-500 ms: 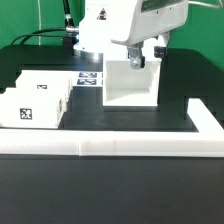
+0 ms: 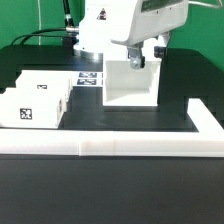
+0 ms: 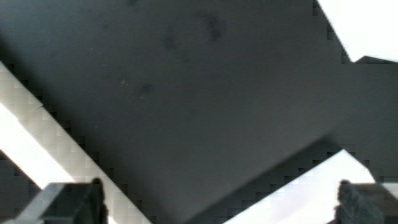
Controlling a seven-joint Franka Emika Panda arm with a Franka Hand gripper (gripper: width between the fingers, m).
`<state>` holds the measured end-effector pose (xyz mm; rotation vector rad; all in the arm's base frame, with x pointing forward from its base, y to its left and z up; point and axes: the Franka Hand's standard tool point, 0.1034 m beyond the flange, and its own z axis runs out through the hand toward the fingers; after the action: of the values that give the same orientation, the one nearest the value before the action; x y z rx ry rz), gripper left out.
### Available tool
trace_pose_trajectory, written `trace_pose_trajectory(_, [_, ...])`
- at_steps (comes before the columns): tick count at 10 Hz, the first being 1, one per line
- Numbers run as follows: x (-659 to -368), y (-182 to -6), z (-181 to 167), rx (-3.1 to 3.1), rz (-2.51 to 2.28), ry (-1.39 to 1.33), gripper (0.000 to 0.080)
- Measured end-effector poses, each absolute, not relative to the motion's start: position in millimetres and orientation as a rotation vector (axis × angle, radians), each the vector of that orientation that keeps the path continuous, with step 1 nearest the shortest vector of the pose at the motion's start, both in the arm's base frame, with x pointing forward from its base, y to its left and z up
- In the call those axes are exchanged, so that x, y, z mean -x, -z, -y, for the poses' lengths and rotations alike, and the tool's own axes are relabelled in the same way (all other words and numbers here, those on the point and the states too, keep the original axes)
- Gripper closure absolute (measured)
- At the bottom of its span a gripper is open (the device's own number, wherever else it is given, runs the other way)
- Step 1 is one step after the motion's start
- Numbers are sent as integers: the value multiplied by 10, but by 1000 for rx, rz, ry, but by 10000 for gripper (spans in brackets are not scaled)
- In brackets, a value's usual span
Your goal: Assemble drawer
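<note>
1. At the exterior view's left, I see two white boxes [image 2: 35, 100] on the black table [image 2: 120, 122]. They touch each other. Each shows a marker tag on the side towards the camera, and their long sides run from front left to rear right.
2. The marker board [image 2: 89, 78] lies flat behind them, towards the centre.
3. The shell [image 2: 145, 88] stands upright at the centre, well apart from the boxes. It is plain white with flat walls. Its open side points to the front and slightly to the exterior view's left, and its floor is visible inside. Height and width look alike, so I cannot name a long axis.
4. The gripper [image 2: 140, 60] hangs in front of the shell. In the wrist view, the fingertips [image 3: 71, 203] are spread wide, with only dark surface and white edges between them. I read the jaws as released, grasping nothing.
5. A white fence [image 2: 205, 125] borders the table at the front and at the exterior view's right.
</note>
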<state>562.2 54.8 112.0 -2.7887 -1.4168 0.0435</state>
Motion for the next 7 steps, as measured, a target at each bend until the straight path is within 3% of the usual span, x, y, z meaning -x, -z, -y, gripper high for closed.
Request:
trace_pose_trajectory(2, [-5613, -1121, -542, 2802, 1394, -23, 150])
trace_pose_trajectory(7, [-5039, -1247, -565, 2995, 969, 18, 150])
